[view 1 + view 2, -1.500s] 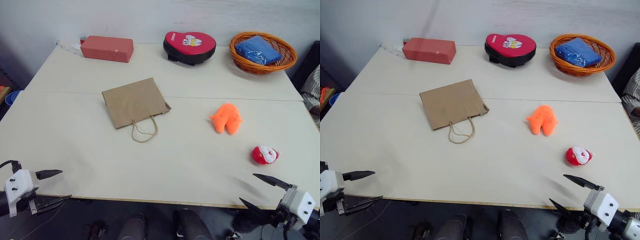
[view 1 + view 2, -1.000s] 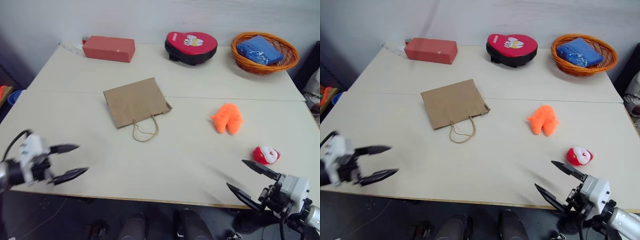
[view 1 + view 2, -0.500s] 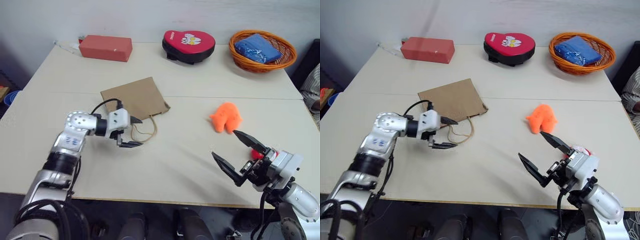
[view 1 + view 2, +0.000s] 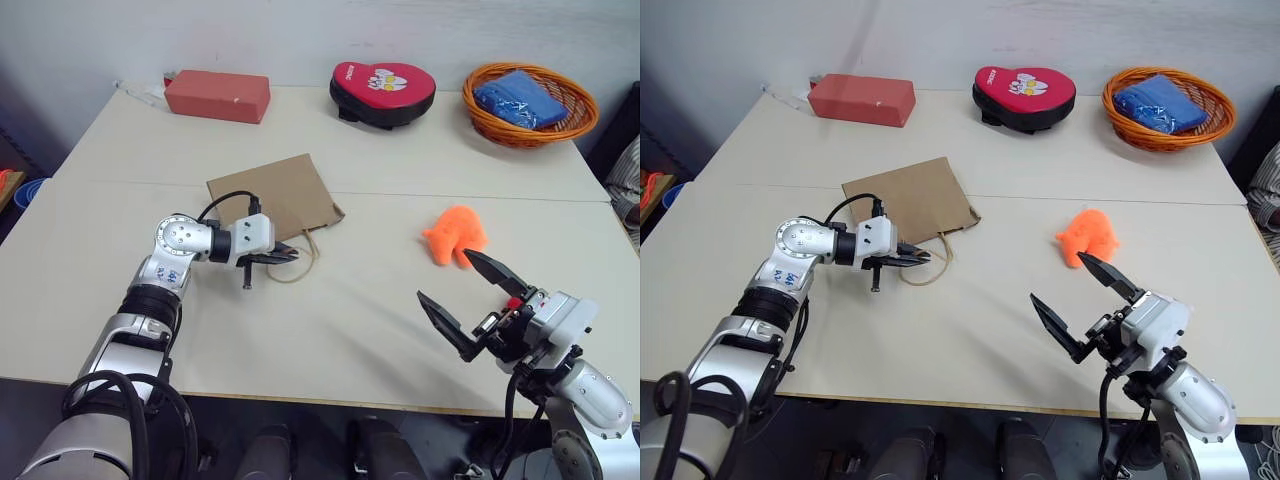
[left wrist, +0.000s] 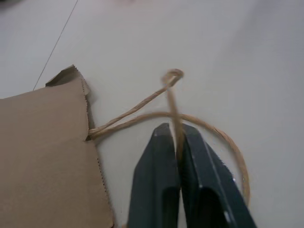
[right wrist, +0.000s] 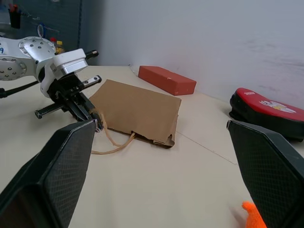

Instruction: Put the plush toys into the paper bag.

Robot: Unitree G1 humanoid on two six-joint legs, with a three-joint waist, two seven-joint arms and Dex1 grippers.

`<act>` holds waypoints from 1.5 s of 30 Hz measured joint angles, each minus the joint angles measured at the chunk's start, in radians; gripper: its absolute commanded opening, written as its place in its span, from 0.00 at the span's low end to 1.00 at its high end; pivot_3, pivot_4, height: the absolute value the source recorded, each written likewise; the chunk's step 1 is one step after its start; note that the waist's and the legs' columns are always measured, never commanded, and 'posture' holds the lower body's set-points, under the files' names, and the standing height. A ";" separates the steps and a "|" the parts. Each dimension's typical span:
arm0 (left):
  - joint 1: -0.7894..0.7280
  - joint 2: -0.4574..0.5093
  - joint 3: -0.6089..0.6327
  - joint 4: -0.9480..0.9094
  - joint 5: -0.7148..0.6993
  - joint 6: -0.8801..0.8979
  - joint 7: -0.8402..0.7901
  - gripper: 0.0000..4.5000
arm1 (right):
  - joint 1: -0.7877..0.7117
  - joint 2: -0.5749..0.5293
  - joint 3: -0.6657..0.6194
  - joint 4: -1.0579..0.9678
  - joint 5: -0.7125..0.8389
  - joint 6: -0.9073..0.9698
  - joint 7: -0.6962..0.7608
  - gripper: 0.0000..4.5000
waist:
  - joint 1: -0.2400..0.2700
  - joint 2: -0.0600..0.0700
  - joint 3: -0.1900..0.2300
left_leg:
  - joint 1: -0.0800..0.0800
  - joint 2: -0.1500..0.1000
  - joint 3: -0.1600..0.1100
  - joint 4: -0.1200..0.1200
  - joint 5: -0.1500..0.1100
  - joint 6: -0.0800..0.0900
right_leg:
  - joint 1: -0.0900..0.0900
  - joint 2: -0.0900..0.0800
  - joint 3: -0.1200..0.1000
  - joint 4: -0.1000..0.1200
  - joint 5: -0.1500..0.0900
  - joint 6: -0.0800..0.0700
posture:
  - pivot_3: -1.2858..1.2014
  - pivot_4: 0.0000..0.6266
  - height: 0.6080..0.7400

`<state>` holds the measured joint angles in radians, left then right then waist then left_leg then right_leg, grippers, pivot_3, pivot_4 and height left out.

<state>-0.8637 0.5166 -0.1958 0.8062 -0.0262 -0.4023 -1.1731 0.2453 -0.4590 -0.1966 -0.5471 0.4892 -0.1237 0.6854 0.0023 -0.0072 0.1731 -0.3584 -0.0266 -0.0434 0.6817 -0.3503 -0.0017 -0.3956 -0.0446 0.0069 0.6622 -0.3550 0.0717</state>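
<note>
A: Start with the biggest thing.

B: The pale bench (image 4: 380, 330) fills most of the scene. A brown paper bag (image 4: 272, 192) lies flat on it, left of the middle, with its cord handles (image 5: 142, 105) trailing toward the near edge.

A: And the arms?

B: The left arm reaches in from the near left, bent at the elbow, with its forearm angled right and its wrist tipped slightly down toward the bench. The left gripper (image 4: 924, 257) has its jaws closed on one cord loop of the bag's handles; the wrist view shows the cord pinched between the two black fingers (image 5: 156, 190), with the other loop lying flat around them. The right arm comes up from the near right, wrist raised off the bench and pointing left and far. The right gripper (image 4: 462, 300) has its jaws spread wide, holding nothing.

A: Where are the toys?

B: The orange plush toy (image 4: 455, 232) sits on the bench right of the middle, just beyond the right gripper's far finger and well apart from the bag. A spot of red shows at the gripper's base; it is the red-and-white Santa plush toy, mostly hidden.

A: What else is on the bench?

B: Along the far edge: a red brick-shaped block (image 4: 217, 95) at the left, a red heart-shaped pad (image 4: 383, 90) with a black rim near the middle, and an orange wicker basket (image 4: 478, 105) at the right holding a blue packet (image 4: 520, 98).
</note>
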 measured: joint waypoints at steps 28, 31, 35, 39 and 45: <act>0.047 -0.068 0.157 -0.719 -0.459 0.748 -0.050 0.00 | -0.555 0.022 0.371 0.246 -0.160 0.452 -0.074 0.01 | -0.006 0.000 0.000 | -0.003 0.000 -0.003 0.001 0.000 -0.001 | -0.003 0.000 0.000 0.000 0.000 0.000 | 0.52 0.24 1.00; 0.051 -0.071 0.159 -0.725 -0.462 0.757 -0.039 0.00 | -0.590 0.068 0.398 0.302 -0.202 0.452 -0.089 0.01 | -0.006 0.000 0.000 | -0.004 0.000 -0.003 0.001 0.001 -0.001 | -0.004 0.000 0.000 0.001 0.000 0.000 | 0.52 0.24 1.00; 0.055 -0.073 0.159 -0.757 -0.483 0.784 -0.029 0.00 | -0.650 0.140 0.438 0.393 -0.280 0.435 -0.127 0.01 | -0.010 0.000 0.000 | -0.013 0.000 -0.002 0.004 0.001 -0.002 | -0.014 0.000 0.000 0.005 0.000 0.000 | 0.52 0.24 1.00; 0.056 -0.076 0.162 -0.759 -0.496 0.800 -0.017 0.00 | -0.675 0.158 0.468 0.452 -0.322 0.436 -0.128 0.01 | -0.016 0.000 0.000 | -0.013 0.000 -0.002 0.004 0.001 -0.003 | -0.016 0.000 0.000 0.011 0.000 0.000 | 0.52 0.24 1.00; 0.048 -0.089 0.240 -0.763 -0.610 0.885 0.021 0.00 | -0.674 0.163 0.485 0.537 -0.367 0.436 -0.125 0.01 | -0.028 0.000 0.000 | -0.013 0.000 -0.002 0.004 0.001 -0.003 | -0.016 0.000 0.000 0.011 0.000 0.000 | 0.52 0.24 1.00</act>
<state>-0.8161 0.4279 0.0442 0.0437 -0.6359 0.4827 -1.1520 -0.4287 -0.2957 0.2881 -0.0102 0.1227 0.3121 0.5608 -0.0259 -0.0072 0.1731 -0.3719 -0.0269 -0.0457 0.6854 -0.3489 -0.0042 -0.4111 -0.0448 0.0066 0.6729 -0.3549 0.0718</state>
